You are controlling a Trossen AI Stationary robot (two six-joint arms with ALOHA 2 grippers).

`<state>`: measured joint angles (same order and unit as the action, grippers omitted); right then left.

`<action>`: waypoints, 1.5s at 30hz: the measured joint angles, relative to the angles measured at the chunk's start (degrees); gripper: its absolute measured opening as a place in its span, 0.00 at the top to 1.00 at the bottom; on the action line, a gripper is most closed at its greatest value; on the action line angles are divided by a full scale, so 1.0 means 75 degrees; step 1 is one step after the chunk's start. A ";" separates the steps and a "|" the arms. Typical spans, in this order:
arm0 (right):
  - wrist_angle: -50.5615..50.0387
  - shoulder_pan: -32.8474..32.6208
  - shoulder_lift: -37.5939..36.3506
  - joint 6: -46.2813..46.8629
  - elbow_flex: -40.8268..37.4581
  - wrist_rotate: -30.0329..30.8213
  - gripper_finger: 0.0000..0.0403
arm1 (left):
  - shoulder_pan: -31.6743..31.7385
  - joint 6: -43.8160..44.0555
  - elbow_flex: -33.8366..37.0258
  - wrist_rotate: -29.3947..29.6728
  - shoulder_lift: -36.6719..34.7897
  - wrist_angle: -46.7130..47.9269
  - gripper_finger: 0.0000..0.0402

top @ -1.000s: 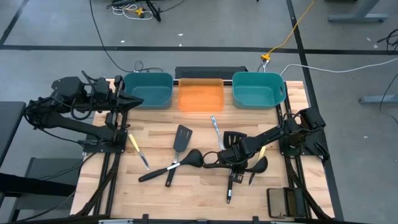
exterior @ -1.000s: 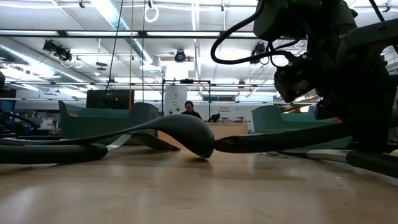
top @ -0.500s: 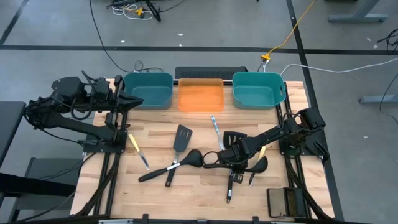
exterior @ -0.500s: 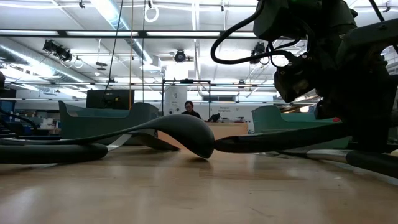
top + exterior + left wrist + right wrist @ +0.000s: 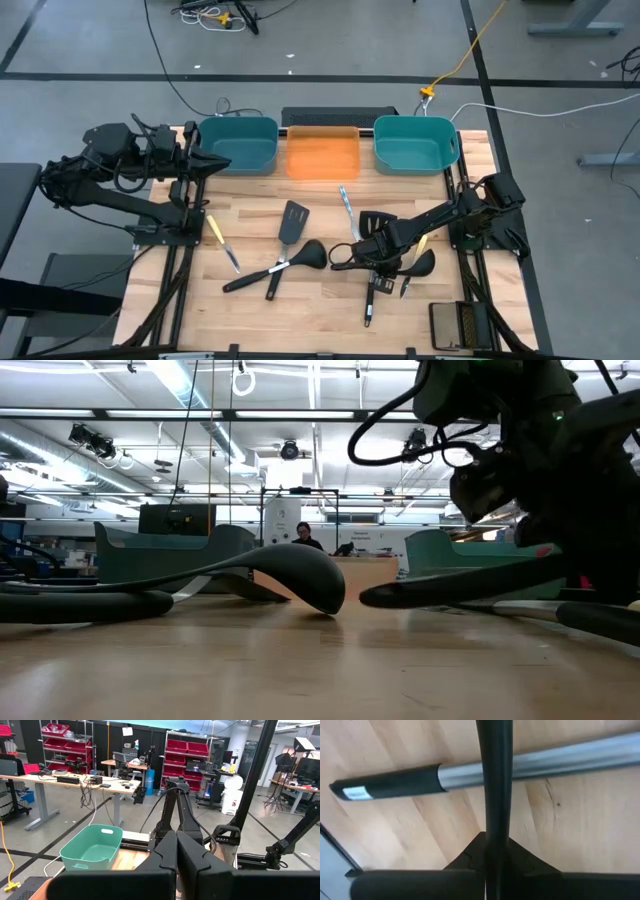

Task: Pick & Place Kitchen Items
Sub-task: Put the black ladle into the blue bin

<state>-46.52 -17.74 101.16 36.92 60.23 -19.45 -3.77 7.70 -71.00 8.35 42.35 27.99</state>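
Observation:
My right gripper [image 5: 372,258] is low over the table's right middle, shut on a black ladle [image 5: 420,263] whose bowl lies to its right. The handle's free end [image 5: 375,596] points at the bowl of a second black ladle [image 5: 308,256]. Under the held handle lies a utensil with a silver shaft and black grip [image 5: 520,767]. Two black slotted spatulas [image 5: 292,222] [image 5: 373,221] and slim knives [image 5: 220,240] [image 5: 347,208] lie flat on the wood. My left gripper [image 5: 212,160] is shut, raised at the far left beside a teal bin. My right gripper pinches the ladle's slim black handle [image 5: 498,795] between its two fingers, about midway along it. The fingers come steeply from above and lie across the handle. The handle's free end [image 5: 337,257] reaches toward the table's left, low over the wood, crossing above the silver-shafted utensil.
Two teal bins [image 5: 238,145] [image 5: 415,143] and an orange bin [image 5: 322,152] stand in a row along the far edge. A yellow-handled knife [image 5: 418,246] lies near the right arm. A small dark grille-like thing [image 5: 455,325] sits at the near right corner.
The held ladle's handle has shifted a little toward the table's right: its free end, which stood against the other ladle's bowl in the low view, now stands apart from it. The other ladle has stayed where it was.

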 joint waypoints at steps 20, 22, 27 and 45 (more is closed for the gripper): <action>-0.0460 0.0061 -0.2061 0.0016 0.0000 0.0632 0.93 | -0.0001 -0.0058 0.0000 0.0002 0.0000 -0.0007 0.99; -0.0414 0.0061 -0.2266 0.0013 0.0000 0.0729 0.93 | -0.0003 -0.0058 0.0000 0.0002 -0.0001 -0.0007 0.99; -0.0196 0.0061 -0.2737 -0.0127 0.0000 0.0738 0.93 | -0.0002 -0.0058 0.0000 0.0002 -0.0001 -0.0007 0.99; 0.1692 0.0339 -0.3715 -0.0737 0.0000 0.1679 0.93 | -0.0001 -0.0058 0.0000 0.0002 0.0003 -0.0168 0.99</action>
<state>-33.83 -15.19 73.30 31.39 60.23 -6.86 -3.78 7.27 -71.00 8.36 42.37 26.74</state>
